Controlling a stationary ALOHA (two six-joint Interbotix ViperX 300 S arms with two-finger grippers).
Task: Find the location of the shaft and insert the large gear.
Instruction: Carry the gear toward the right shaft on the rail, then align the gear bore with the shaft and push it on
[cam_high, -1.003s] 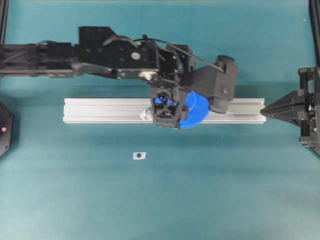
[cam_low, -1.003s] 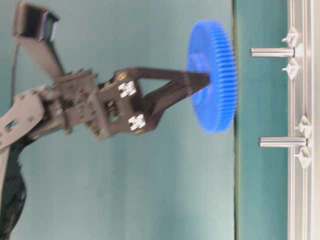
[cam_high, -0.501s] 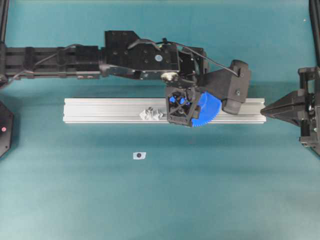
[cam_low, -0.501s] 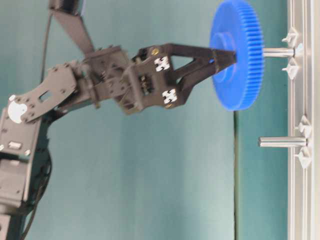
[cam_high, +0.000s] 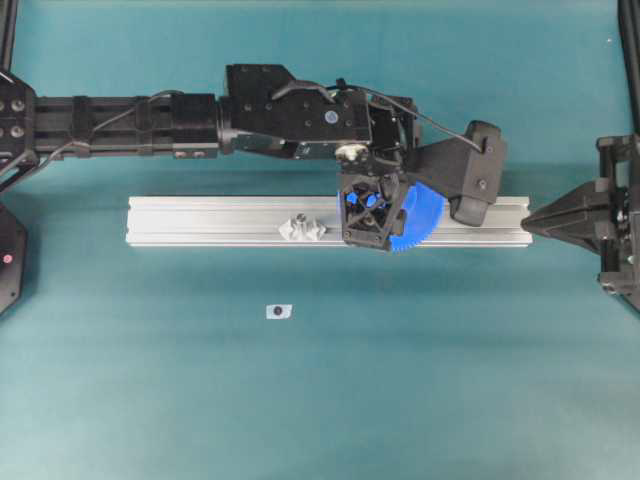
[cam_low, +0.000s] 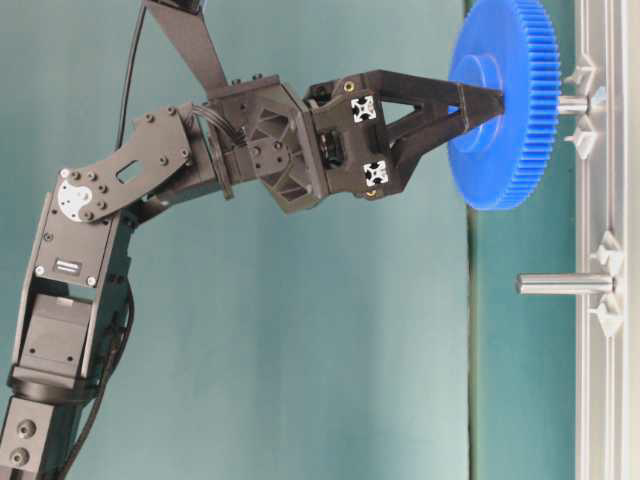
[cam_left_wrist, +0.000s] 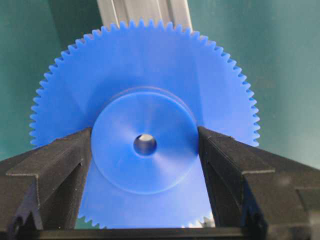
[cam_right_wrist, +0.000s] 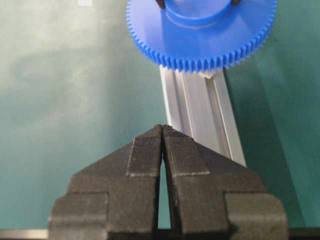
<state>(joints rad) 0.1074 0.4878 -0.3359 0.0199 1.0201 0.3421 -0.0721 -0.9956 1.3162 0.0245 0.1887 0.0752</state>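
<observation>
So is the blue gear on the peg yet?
Partly on: the peg pokes out behind the gear, its tip showing in the hole.

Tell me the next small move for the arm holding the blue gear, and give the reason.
Probably keep pushing the large gear straight along the shaft toward the rail. The left gripper clamps the hub, the shaft's tip shows pale in the centre hole in the wrist view, and a stretch of shaft is bare between gear and rail, so it likely is not seated yet.
</observation>
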